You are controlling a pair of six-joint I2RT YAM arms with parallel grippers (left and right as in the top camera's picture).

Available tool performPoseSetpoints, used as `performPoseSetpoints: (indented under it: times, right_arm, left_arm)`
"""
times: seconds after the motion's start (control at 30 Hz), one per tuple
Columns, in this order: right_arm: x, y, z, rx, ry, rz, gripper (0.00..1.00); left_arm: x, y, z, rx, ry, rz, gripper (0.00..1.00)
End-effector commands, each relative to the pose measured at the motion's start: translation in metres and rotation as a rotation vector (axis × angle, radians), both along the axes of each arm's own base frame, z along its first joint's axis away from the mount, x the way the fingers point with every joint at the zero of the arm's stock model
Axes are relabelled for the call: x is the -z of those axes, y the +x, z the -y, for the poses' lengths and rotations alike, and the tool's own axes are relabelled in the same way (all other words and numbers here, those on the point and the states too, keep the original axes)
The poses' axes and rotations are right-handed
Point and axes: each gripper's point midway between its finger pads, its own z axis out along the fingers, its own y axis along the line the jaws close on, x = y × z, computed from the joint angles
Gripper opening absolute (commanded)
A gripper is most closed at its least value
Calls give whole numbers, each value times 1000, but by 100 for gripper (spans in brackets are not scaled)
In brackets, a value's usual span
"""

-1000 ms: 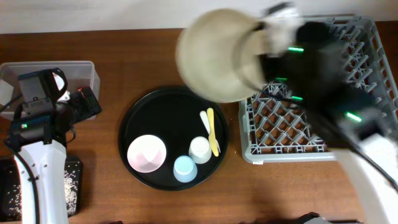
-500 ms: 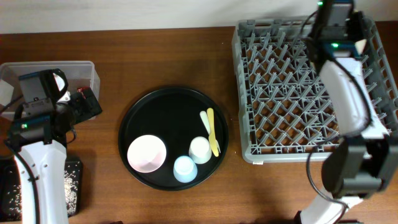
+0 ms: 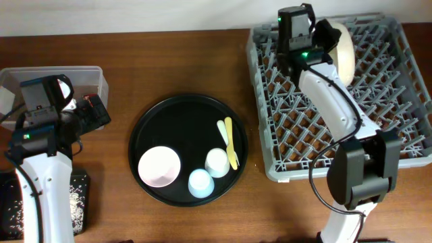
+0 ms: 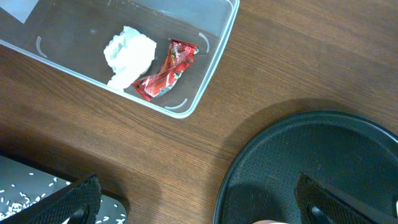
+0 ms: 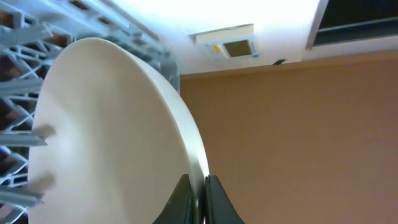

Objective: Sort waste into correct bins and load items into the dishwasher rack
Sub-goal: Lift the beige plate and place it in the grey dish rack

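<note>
At your far left the loose white rice-like grains (image 3: 77,204) lie in the shallow black rectangular tray (image 3: 82,177), and the crumpled white paper ball (image 4: 129,55) and small crinkled red wrapper (image 4: 168,70) sit touching in the clear rectangular plastic tub (image 4: 214,62). Your left gripper (image 4: 198,180) hangs over bare table between tub and large round black serving tray (image 3: 182,115), spread wide with nothing in it, the forearm running up the table's left edge. On that round tray wait the small pink bowl (image 3: 159,166), light blue cup (image 3: 200,182), white cup (image 3: 217,162) and two slim pale utensils (image 3: 229,142). Judge these as stiff, light and smooth: take the cups and bowl by the rim, and expect the thin utensils to be slippery and hard to pinch flat. In the large square grey plastic dishwasher rack (image 3: 398,121) the large cream bowl (image 3: 345,47) stands on edge among the back-row pegs. It looks rigid, fairly heavy and breakable, so its rim is the only sensible hold. Your right gripper (image 5: 198,193) has exactly that, closed narrowly over the rim, with the arm stretched long across the rack to the back.
</note>
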Motion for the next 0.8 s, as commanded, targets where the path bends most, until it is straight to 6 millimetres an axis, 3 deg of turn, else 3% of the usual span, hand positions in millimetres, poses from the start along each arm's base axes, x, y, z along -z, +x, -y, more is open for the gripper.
performPoseSetpoints:
  times: [0.0, 0.07, 0.13, 0.23, 0.27, 0.3, 0.33, 0.37, 0.43, 0.53, 0.6, 0.63, 0.67, 0.73, 0.77]
  right_arm:
    - [36, 13, -60, -151, 292, 45, 4]
    - [45, 15, -70, -157, 409, 77, 4]
    - [44, 15, -75, -164, 414, 89, 5]
    - [45, 13, -91, -192, 415, 77, 23]
    - [45, 11, -113, -232, 416, 68, 39]
    - [45, 8, -131, -266, 418, 61, 71]
    - [45, 6, -143, -288, 418, 57, 94]
    - [44, 4, -150, -300, 418, 55, 98]
    - [37, 2, -156, -311, 420, 70, 98]
    - [-22, -32, -148, -297, 647, 165, 100]
    - [-54, -63, -113, -217, 792, 224, 100]
    - [-70, -82, -75, -173, 901, 236, 91]
    - [-73, -94, -46, -118, 964, 246, 87]
    - [-56, -122, 54, 163, 1000, 293, 75]
    - [-41, -138, 112, 333, 996, 337, 57]
  left_arm:
    - [-6, 0, -1, 0, 7, 16, 99]
    - [-6, 0, -1, 0, 7, 16, 99]
    - [-6, 0, -1, 0, 7, 16, 99]
    - [-6, 0, -1, 0, 7, 16, 99]
    - [-6, 0, -1, 0, 7, 16, 99]
    - [-6, -1, -1, 0, 7, 15, 99]
    - [-6, 0, -1, 0, 7, 16, 99]
    - [-6, 0, -1, 1, 7, 16, 99]
    - [-6, 0, -1, 0, 7, 16, 99]
    - [-6, 0, -1, 0, 7, 16, 99]
    - [-6, 0, -1, 0, 7, 16, 99]
    - [-6, 0, -1, 0, 7, 16, 99]
    - [-6, 0, -1, 0, 7, 16, 99]
    - [-6, 0, -1, 0, 7, 16, 99]
    - [-6, 0, -1, 0, 7, 16, 99]
